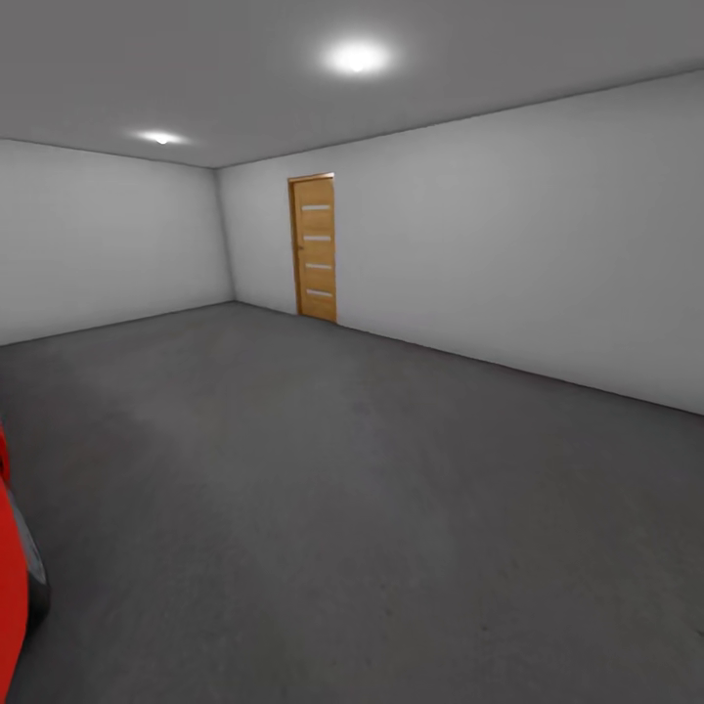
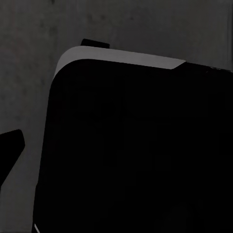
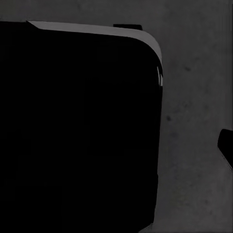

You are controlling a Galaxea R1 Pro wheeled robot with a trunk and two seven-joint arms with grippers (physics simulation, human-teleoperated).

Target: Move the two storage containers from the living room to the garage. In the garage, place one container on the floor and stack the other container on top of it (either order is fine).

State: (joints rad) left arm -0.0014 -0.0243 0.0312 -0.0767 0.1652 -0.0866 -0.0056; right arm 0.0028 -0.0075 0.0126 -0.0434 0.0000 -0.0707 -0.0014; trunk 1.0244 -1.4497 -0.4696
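Where the head view's lower left edge cuts it off, a sliver of a red car shows, a dark rounded part just beside it; the dark grey floor (image 1: 372, 508) spreads across the garage's middle; a wooden door (image 1: 315, 248) stands in the far wall (image 1: 548, 244), upper centre; either pincer's opening or hold cannot be told, each wrist view showing a black mass over concrete.
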